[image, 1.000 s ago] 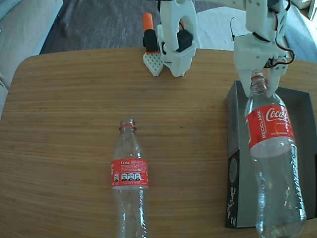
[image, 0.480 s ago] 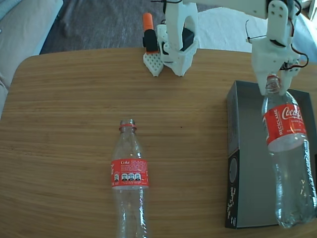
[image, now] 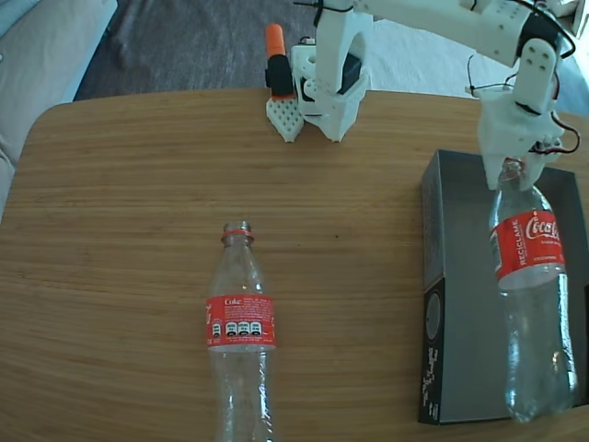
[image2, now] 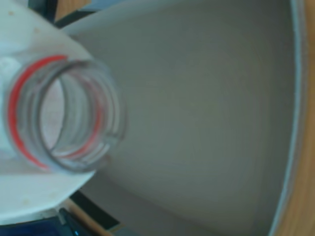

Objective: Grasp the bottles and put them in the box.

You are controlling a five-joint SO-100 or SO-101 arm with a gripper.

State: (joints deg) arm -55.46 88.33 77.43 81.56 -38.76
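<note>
Since a second ago, the claw [image: 512, 172] has carried the held bottle [image: 531, 304] rightward and now grips its neck over the box [image: 456, 276] at the table's [image: 120, 230] right edge, bottle body hanging toward the near end. Left of the box, well apart, the second bottle [image: 239, 322] lies on the table, its mouth pointing far. Up close in the wrist view, the gripped bottle's open mouth [image2: 64, 115] sits against the box's grey interior [image2: 206, 113].
</note>
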